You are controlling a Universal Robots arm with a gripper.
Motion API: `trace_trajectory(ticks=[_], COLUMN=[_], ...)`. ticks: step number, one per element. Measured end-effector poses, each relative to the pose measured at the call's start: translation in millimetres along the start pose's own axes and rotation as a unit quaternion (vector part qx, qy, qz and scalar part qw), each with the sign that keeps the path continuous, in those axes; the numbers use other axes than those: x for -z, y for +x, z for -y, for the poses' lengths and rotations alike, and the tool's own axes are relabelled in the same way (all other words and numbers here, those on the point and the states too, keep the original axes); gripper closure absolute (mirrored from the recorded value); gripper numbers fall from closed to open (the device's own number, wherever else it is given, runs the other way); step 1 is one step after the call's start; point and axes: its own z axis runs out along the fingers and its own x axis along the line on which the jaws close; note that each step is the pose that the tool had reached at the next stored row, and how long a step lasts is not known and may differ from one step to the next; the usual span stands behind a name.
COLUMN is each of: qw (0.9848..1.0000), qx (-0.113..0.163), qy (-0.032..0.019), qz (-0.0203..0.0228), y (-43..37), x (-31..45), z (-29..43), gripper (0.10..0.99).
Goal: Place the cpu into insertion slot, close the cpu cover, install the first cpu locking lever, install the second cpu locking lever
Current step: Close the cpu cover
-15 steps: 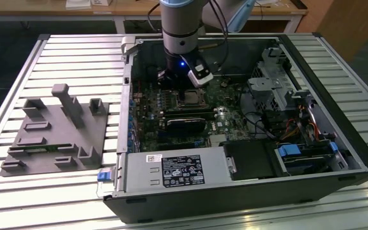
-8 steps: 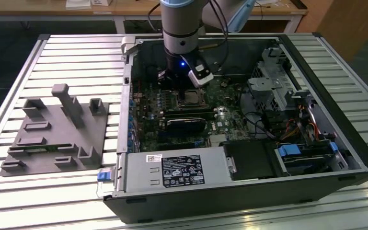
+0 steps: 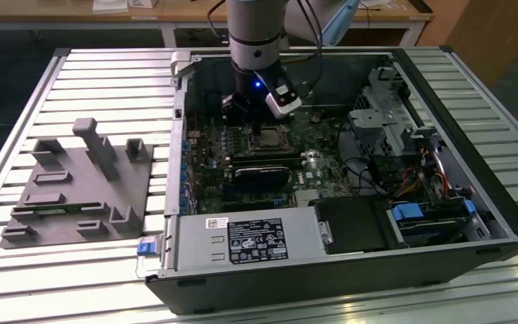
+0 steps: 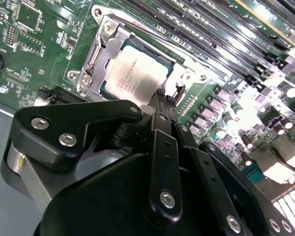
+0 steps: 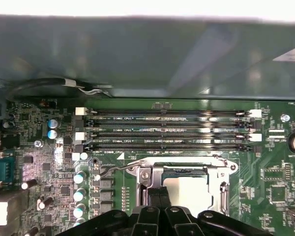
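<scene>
Pincer [image 4: 161, 96], black, is hanging with fingertips pressed together, gripping nothing, beside the silvery square cpu [image 4: 135, 73] bearing faint print, upper centre of the exterior view.

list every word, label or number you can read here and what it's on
No text can be read with confidence.
White label on the power supply box: print too small to read.
Top of the cpu: faint print, unreadable.
White lettering along the memory slots: too small to read.
</scene>
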Motion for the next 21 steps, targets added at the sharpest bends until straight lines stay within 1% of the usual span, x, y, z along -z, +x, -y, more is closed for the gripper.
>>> trace_trajectory(ticks=[4,7,14,21], qw=[1.0000,1.0000,1.0000,1.0000], qx=[0.000,0.000,0.000,0.000], qy=[-0.0002,0.0000,0.0001,0.0006], qz=[0.0002,0.0000,0.0001,0.0001], y=[-0.1,-2.2,-11.0,-21.9], x=[0.7,0.7,0.1,-0.6], z=[-0.1,-0.1,-0.5,-1.4], gripper=[0.980,0.980,0.980,0.980])
